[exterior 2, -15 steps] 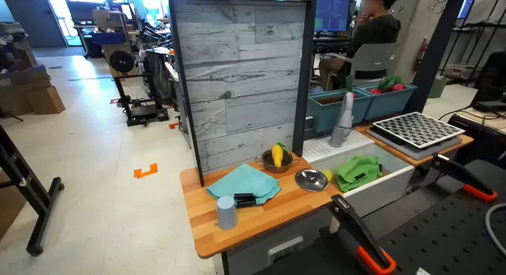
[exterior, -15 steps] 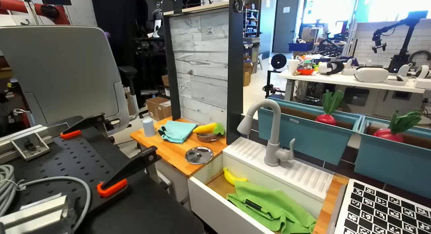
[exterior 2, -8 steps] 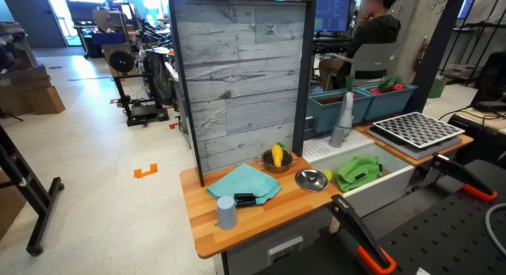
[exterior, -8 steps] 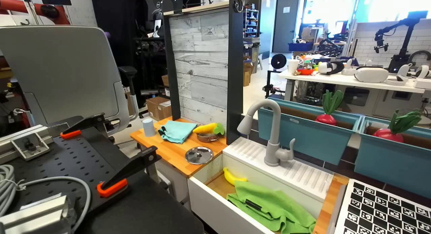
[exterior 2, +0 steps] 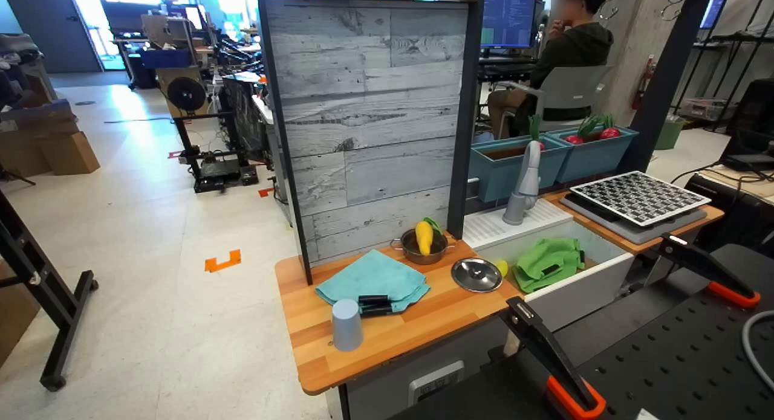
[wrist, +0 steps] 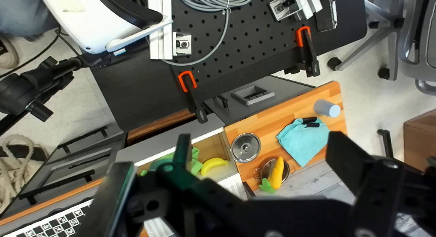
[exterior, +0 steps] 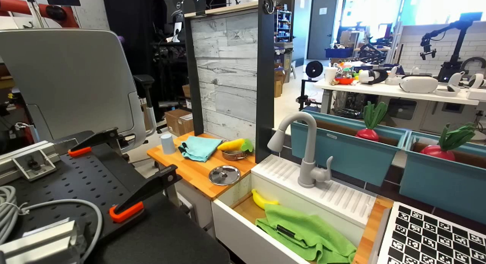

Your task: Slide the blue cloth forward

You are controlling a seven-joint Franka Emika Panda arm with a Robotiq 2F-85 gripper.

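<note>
Tool [wrist: 259, 145] gapes; cloth [wrist: 303, 141] lies right of frame centre.
Press lightly, slide evenly; cup [wrist: 325, 108] seems well clear.

From obliquely above, the tabletop [exterior 2: 417, 324] lies close at six o'clock in an exterior view, the sink [exterior: 243, 233] at five in an exterior view, both shared by the wrist view aimed steeply down past the pincer [wrist: 257, 148].
</note>
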